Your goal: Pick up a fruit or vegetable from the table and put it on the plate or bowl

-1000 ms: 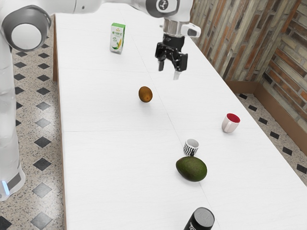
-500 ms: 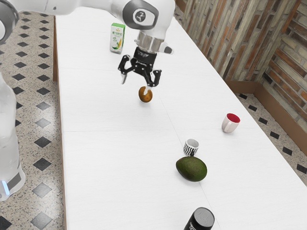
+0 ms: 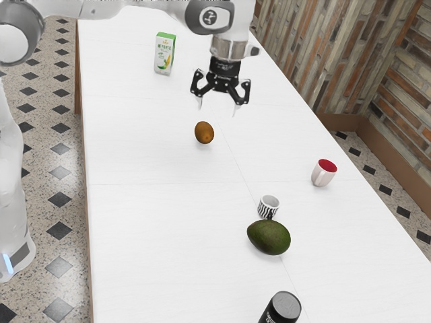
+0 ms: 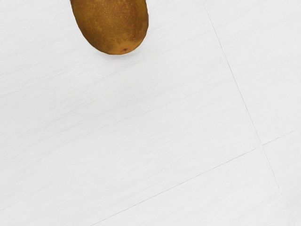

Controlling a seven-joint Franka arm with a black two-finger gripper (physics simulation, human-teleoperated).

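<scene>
A brown kiwi lies on the white table toward its far half; it also appears in the wrist view as the kiwi. My gripper hangs open above the table, just beyond the kiwi and slightly toward the exterior view's right, with nothing between its fingers. A dark green avocado rests nearer the front.
A green and white carton stands at the far end. A white cup with red inside sits at the exterior view's right, a striped cup is just behind the avocado, and a black can stands at the front edge.
My gripper swung from the exterior view's right toward the left over the kiwi, then came back right and up a little. The objects have not moved.
</scene>
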